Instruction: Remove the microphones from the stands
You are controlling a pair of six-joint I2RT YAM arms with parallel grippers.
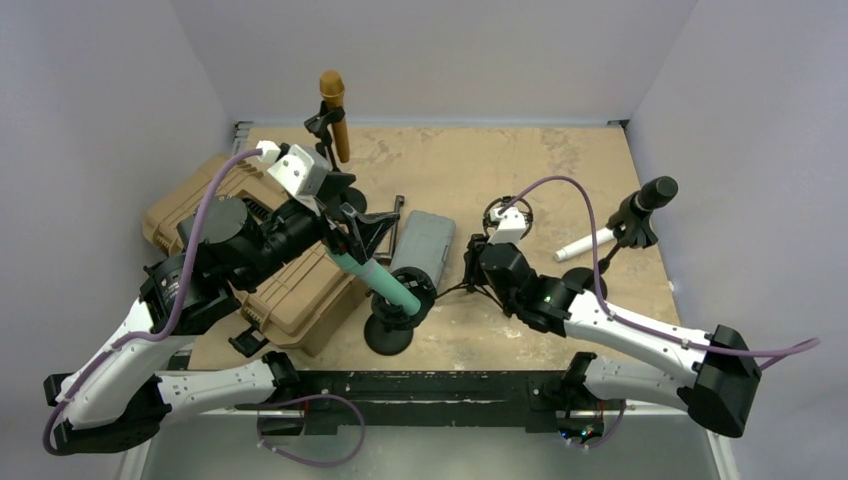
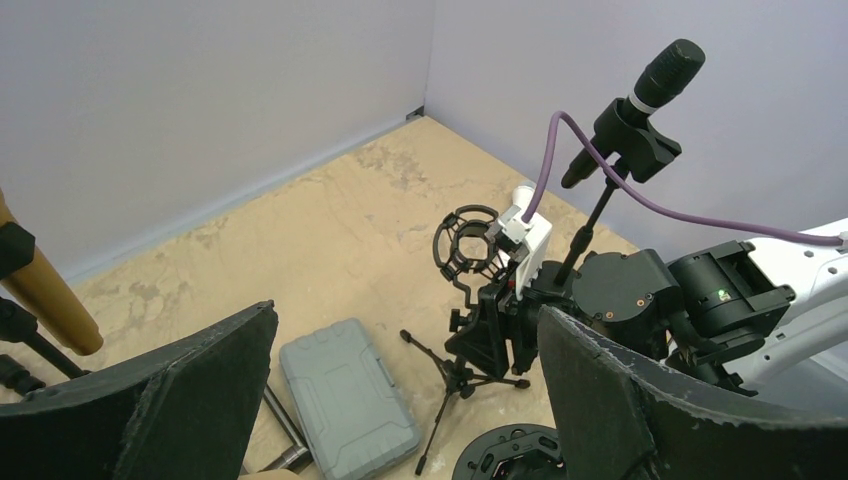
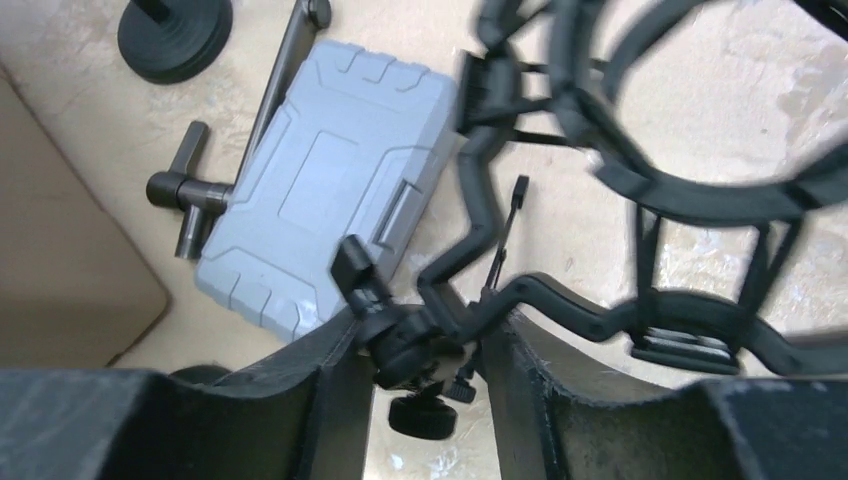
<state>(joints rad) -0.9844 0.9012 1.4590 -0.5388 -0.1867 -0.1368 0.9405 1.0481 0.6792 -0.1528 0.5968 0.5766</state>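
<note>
Microphone (image 1: 375,275) in teal lies just by the left pincer (image 2: 408,312), spread wide, and tilts up from its round-based stand (image 1: 388,338). Rigid, probably light, slick: grip mid-barrel. Right pincer (image 3: 425,330) pinches the shock-mount stand (image 3: 476,205) beside the grey case (image 3: 330,190).

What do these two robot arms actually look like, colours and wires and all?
The left arm and right arm are smooth white shells joined by chunky black round joints. A purple cable loops along each up to the wrist. The left pincer and right pincer each have two broad black fingers with rough edges. A tiny green light glows on the right arm.
</note>
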